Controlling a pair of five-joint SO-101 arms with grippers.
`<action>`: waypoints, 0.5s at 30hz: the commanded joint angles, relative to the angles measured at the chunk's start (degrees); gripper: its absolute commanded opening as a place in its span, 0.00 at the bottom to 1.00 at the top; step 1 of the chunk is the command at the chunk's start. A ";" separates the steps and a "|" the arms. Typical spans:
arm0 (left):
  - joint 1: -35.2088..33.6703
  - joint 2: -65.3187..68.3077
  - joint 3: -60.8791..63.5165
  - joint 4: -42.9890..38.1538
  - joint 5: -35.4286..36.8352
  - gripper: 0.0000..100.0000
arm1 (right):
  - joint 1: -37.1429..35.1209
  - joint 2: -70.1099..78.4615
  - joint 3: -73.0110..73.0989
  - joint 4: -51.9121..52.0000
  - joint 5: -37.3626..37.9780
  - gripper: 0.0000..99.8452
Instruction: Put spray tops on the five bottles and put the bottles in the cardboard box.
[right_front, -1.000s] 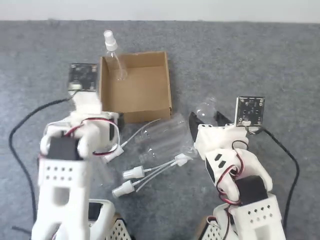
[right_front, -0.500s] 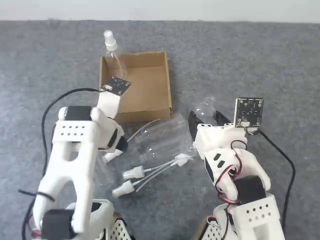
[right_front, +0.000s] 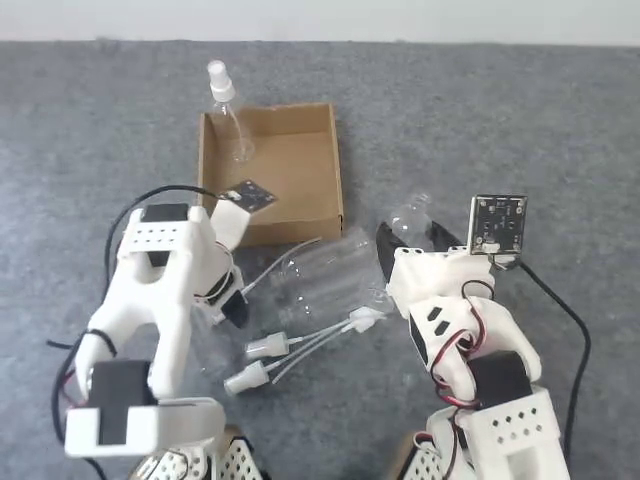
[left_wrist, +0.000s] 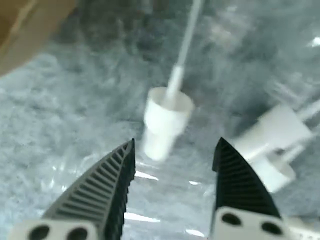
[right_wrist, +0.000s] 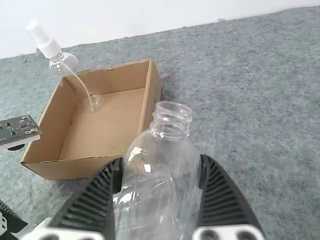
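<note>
Left gripper: wide open, empty, white plastic spray top ahead between jaws, lined up for pickup. Right gripper: clamped on clear plastic bottle, neck free, probably for capping; brown cardboard box beyond.

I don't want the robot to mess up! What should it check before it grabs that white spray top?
1. Left gripper open: ok.
2. Spray top lying on the table just ahead of it, in line with the gap: ok.
3. Its tube free of the other spray top beside it: cannot tell.
4. Right gripper shut on the open bottle: ok.
5. That bottle's neck bare, ready for a top: ok.
6. Cardboard box has room, with one topped bottle in a corner: ok.
</note>
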 joint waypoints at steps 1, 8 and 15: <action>-2.73 0.97 -2.59 -5.10 -0.88 0.24 | 0.57 -1.19 -0.62 -1.27 0.62 0.03; -9.76 5.71 -2.95 -12.40 -5.63 0.24 | 0.48 -1.19 -0.62 -1.36 0.62 0.03; -17.85 5.89 -9.27 -14.95 -3.34 0.24 | 0.48 -1.19 -0.62 -1.45 0.62 0.03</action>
